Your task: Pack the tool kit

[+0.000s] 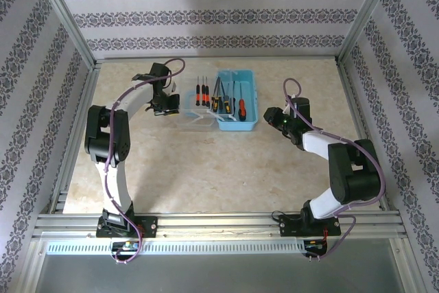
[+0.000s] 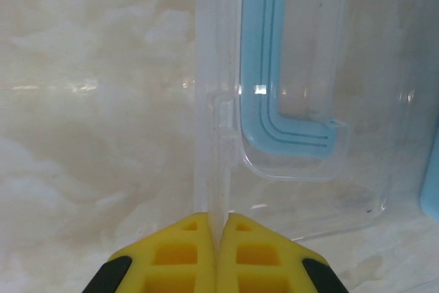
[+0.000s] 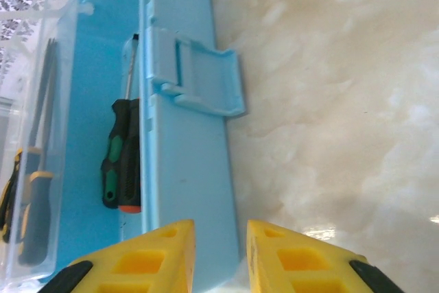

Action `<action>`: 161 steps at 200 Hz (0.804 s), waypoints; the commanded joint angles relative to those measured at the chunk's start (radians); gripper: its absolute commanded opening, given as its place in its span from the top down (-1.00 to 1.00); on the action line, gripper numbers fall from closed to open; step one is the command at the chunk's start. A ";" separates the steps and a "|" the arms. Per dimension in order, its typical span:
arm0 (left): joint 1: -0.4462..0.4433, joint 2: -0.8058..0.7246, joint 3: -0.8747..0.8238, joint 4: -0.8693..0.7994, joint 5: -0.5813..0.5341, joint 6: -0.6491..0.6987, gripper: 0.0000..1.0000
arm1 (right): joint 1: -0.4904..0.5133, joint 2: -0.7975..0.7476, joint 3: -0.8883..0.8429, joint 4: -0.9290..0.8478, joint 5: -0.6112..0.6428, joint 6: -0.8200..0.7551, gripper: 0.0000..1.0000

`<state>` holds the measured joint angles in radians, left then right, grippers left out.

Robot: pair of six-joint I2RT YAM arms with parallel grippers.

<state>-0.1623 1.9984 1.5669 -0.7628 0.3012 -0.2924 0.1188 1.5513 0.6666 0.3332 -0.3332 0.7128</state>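
Note:
The blue tool box point(image 1: 247, 111) stands open at the table's far centre, with several screwdrivers point(image 1: 241, 108) inside. Its clear lid point(image 1: 195, 120) hangs out to the left. My left gripper point(image 1: 167, 106) is shut on the lid's thin edge point(image 2: 216, 162), and the yellow fingertips point(image 2: 192, 238) pinch it from both sides. The lid's blue handle point(image 2: 274, 111) shows through the plastic. My right gripper point(image 3: 221, 228) is open at the box's right outer wall point(image 3: 188, 162), below the latch point(image 3: 199, 77). A black-and-green screwdriver point(image 3: 122, 159) lies inside.
Three small red-and-black screwdrivers point(image 1: 202, 92) lie just left of the box, by the lid's far end. Bare marble tabletop point(image 1: 206, 169) spreads in front of the box. Aluminium frame rails point(image 1: 75, 135) border the table on the left and right.

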 commanded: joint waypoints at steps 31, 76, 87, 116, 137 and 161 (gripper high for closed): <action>-0.012 -0.122 0.063 -0.104 -0.158 0.065 1.00 | 0.017 0.108 0.045 -0.010 -0.045 0.007 0.45; -0.034 -0.141 0.133 -0.191 -0.252 0.107 1.00 | 0.096 0.162 0.097 -0.031 -0.059 -0.012 0.46; -0.038 -0.147 0.153 -0.214 -0.265 0.111 1.00 | 0.109 0.174 0.103 -0.022 -0.069 -0.009 0.45; -0.054 -0.157 0.232 -0.298 -0.296 0.126 1.00 | 0.133 0.195 0.116 -0.015 -0.083 -0.007 0.46; -0.078 -0.152 0.307 -0.367 -0.322 0.136 1.00 | 0.141 0.200 0.124 -0.034 -0.061 -0.016 0.46; -0.122 -0.128 0.386 -0.427 -0.339 0.136 1.00 | 0.156 0.230 0.137 -0.015 -0.089 -0.001 0.46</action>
<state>-0.2344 1.9079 1.8549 -1.0966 -0.0059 -0.1856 0.2550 1.7435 0.7692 0.3031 -0.3950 0.7090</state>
